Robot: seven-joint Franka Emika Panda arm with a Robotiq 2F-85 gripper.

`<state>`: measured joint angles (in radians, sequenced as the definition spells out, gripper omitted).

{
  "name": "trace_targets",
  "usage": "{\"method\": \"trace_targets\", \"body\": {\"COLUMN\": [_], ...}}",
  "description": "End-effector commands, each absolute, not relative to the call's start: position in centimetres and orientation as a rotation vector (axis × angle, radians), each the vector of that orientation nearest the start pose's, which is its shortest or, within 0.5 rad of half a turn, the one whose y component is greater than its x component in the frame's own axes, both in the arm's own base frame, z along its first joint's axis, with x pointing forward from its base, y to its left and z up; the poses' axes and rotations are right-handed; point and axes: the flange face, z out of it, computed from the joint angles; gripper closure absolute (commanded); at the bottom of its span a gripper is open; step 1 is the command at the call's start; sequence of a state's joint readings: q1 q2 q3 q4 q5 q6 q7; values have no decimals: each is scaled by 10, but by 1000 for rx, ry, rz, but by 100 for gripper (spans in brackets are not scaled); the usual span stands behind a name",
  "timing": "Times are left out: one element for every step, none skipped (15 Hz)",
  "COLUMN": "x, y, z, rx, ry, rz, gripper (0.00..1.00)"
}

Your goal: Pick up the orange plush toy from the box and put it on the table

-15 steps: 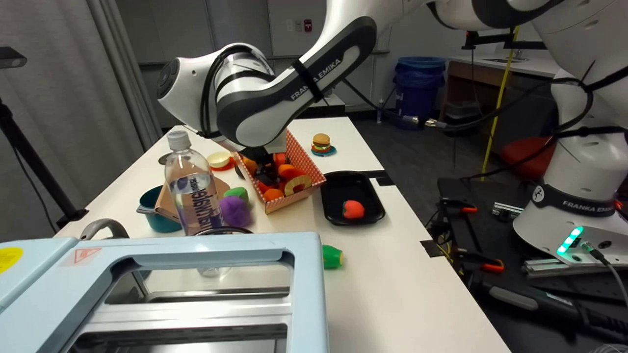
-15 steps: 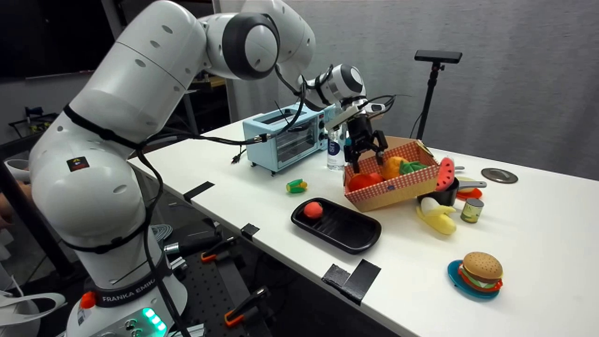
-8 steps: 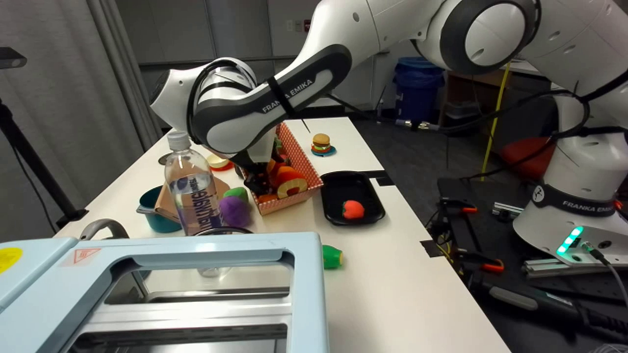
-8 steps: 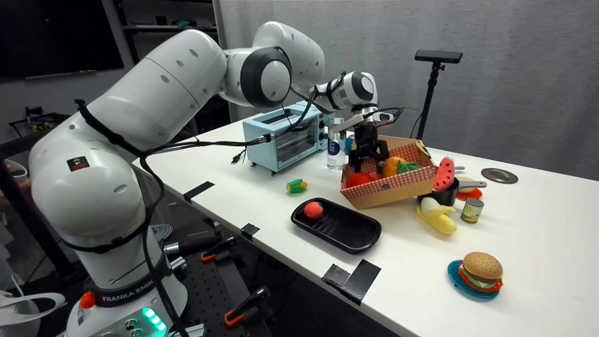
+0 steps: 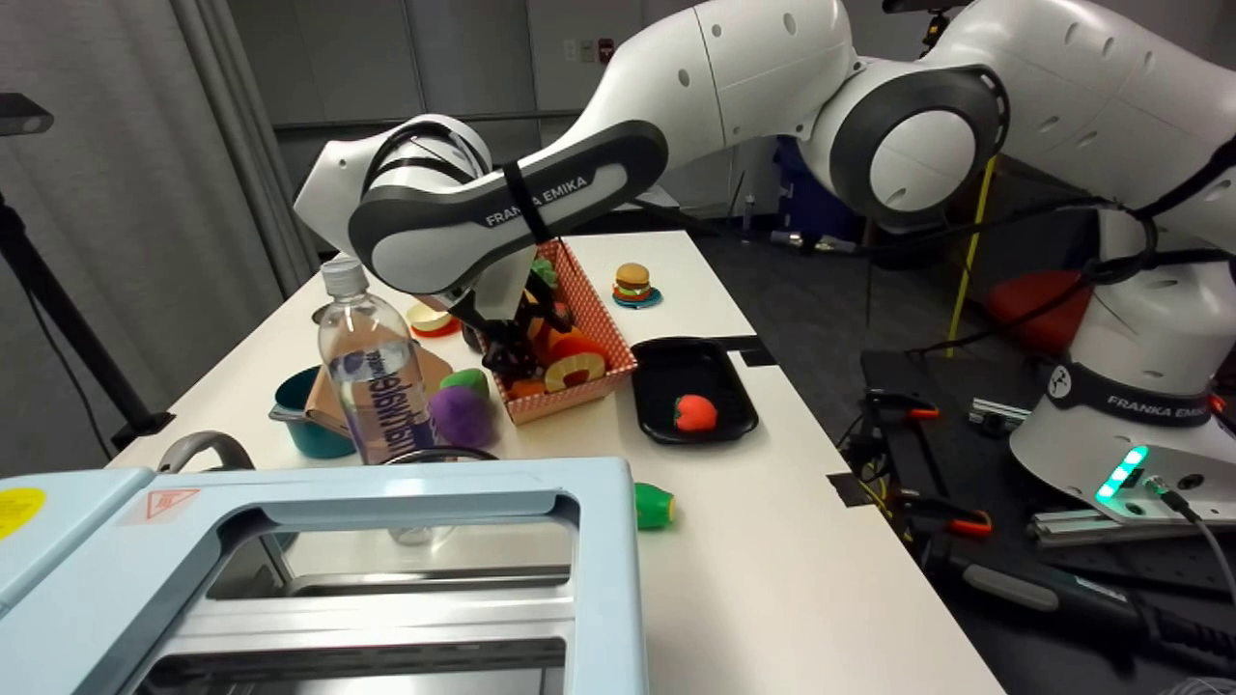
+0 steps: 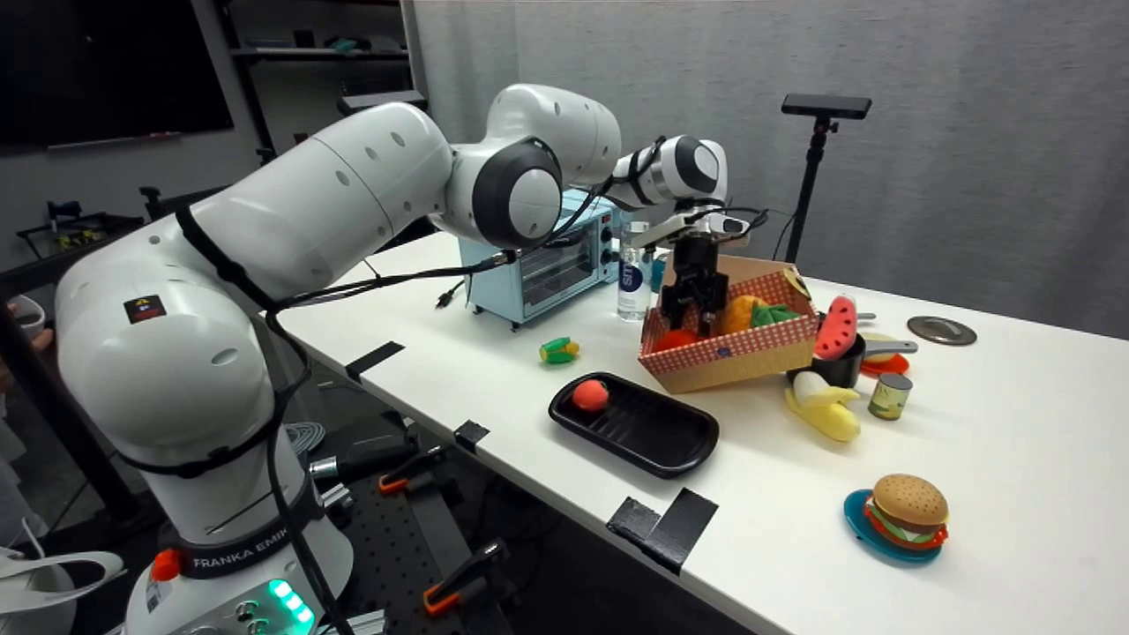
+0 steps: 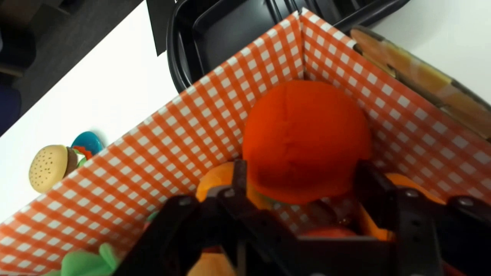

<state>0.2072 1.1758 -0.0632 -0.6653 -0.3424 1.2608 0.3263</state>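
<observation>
Gripper (image 7: 301,170) wide, fingers (image 7: 239,177) showing either side of round orange plush toy (image 7: 307,138) near a corner inside box (image 7: 168,143); can't tell if they touch it. Probably best: lower a bit, centre, squeeze evenly, lift straight out, then over to table (image 6: 1014,467).

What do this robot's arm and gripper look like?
The arm is white with rounded segments, dark joint bands, black straps, FRANKA EMIKA lettering and a black cable with a metallic connector. The gripper is black, two-fingered, with hinged links.
</observation>
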Motion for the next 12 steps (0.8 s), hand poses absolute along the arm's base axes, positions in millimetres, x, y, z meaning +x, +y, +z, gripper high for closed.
{"method": "trace_targets", "body": {"x": [733, 732, 732, 733, 734, 735, 735, 736, 737, 738, 739, 739], "y": [82, 82, 84, 83, 84, 84, 85, 86, 90, 93, 99, 104], "z": [233, 234, 236, 237, 239, 241, 243, 246, 251, 256, 264, 272], "rx": [2562, 2575, 2584, 2596, 2603, 2606, 2607, 2608, 2609, 2610, 2614, 2618], "ry": [-342, -365, -393, -422, -444, -463, -480, -494, -500, -505, -508, -511], "rz": [-603, -610, -610, -607, -595, -585, -576, -562, -540, -522, -494, -465], "gripper": [58, 65, 73, 80, 88, 94, 99, 100, 100, 100, 99, 99]}}
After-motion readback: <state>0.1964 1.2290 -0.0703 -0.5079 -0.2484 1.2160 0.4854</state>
